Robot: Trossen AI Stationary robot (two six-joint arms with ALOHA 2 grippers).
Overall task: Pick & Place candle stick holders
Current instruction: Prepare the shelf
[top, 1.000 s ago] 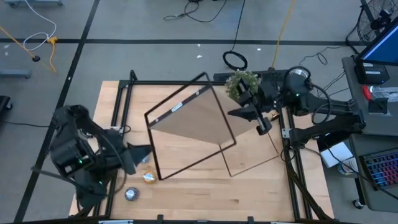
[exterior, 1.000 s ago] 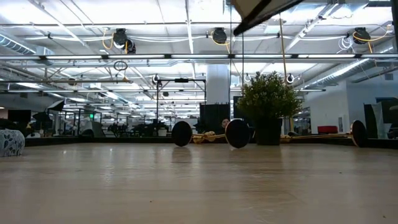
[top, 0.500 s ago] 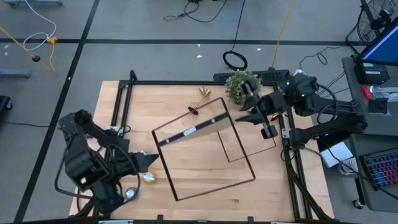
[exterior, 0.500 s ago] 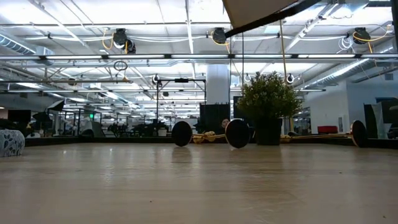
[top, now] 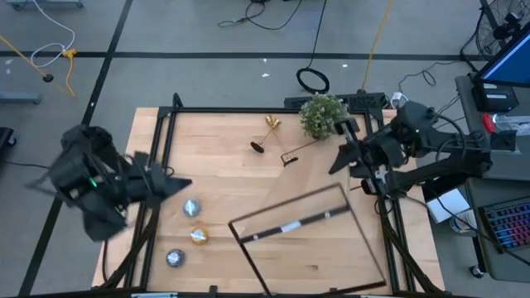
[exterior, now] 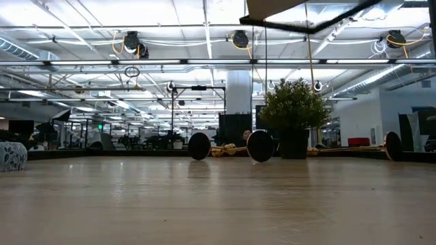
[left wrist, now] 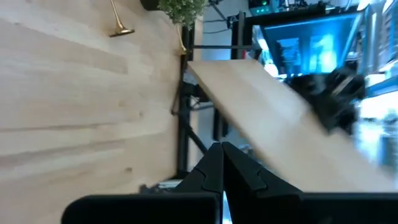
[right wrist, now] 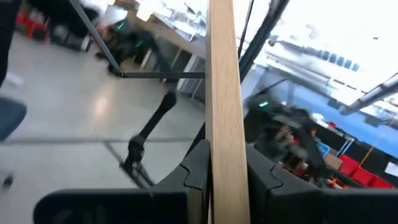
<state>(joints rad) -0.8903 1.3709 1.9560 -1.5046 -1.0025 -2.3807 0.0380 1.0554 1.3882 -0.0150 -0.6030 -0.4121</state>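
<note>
High view: right pincer (top: 341, 157) pinches wooden board (top: 310, 240) over table (top: 224, 149); left pincer (top: 184, 185) pressed together.

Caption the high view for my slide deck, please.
Right gripper holds a framed board over the table; gold candle stick holders lie toppled near the plant.

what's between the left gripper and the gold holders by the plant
In the high view only bare wood lies between the left gripper and the holders; the tealight discs sit off that line.

Wooden table (top: 248, 207) — fallen gold candle stick holders (top: 269, 132), tealight discs (top: 192, 223), potted plant (top: 321, 114).
</note>
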